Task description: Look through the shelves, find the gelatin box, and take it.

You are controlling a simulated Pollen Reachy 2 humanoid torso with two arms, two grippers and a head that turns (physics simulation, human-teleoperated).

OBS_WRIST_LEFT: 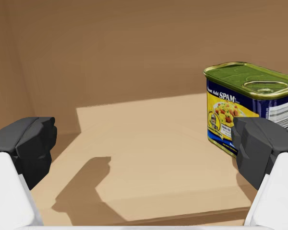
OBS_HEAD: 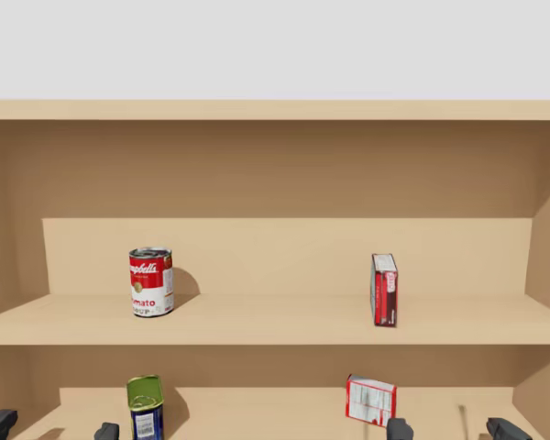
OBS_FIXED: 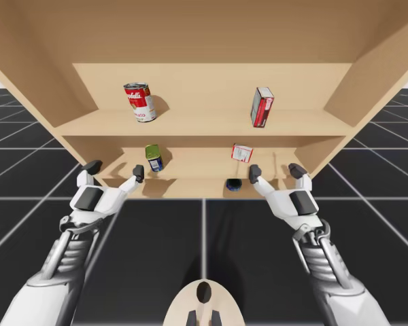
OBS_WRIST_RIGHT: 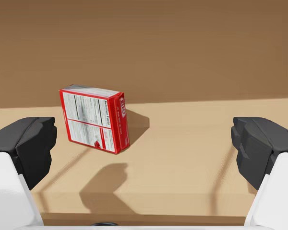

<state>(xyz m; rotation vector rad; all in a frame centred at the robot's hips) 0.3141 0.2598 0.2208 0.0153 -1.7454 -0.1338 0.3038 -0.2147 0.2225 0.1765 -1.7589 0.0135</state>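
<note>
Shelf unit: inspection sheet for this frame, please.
Surface: wooden shelf unit, two shelves.
Job's things: tall red box, upper shelf; small red box, lower shelf, ahead of right gripper; cannot tell which is gelatin.
Clutter: red and white can, upper shelf; blue tin, lower shelf, near left gripper; dark object at lower shelf's front edge.
Grippers: left gripper open; right gripper open; both empty.
Cables: nothing seen.
Surroundings: dark gridded floor.
</note>
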